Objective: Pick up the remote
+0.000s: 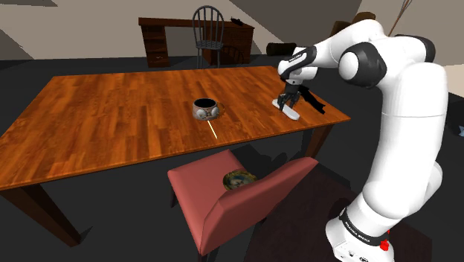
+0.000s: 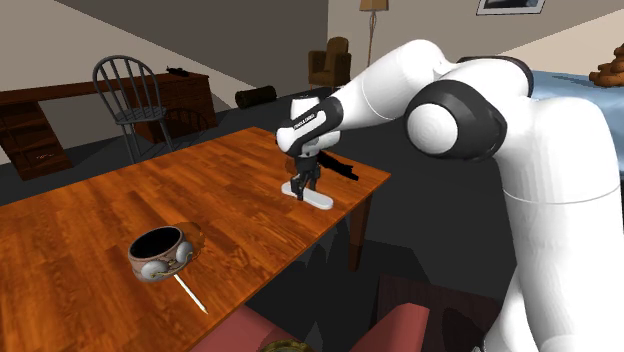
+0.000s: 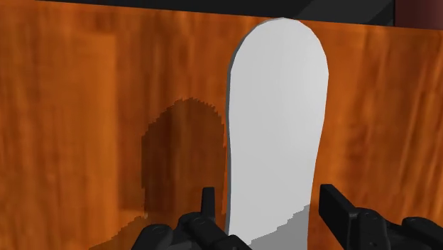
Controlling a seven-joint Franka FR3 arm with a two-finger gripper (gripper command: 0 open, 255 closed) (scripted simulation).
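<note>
The remote (image 1: 291, 112) (image 2: 312, 196) (image 3: 277, 121) is a plain white, long, rounded slab held just above the wooden table (image 1: 111, 119), close to the corner at the shoulder view's right. My gripper (image 1: 285, 102) (image 2: 303, 182) (image 3: 271, 204) is around its middle, pointing down. Its black fingers (image 3: 335, 207) straddle the remote. They are closed on it, holding it. The remote is raised off the wood.
A dark-rimmed mug (image 1: 205, 109) (image 2: 160, 252) and a thin white stick (image 1: 213, 130) lie mid-table. A red chair (image 1: 238, 205) with a small object on its seat is pushed against the near table edge. A desk and a spindle chair (image 1: 209, 33) stand behind.
</note>
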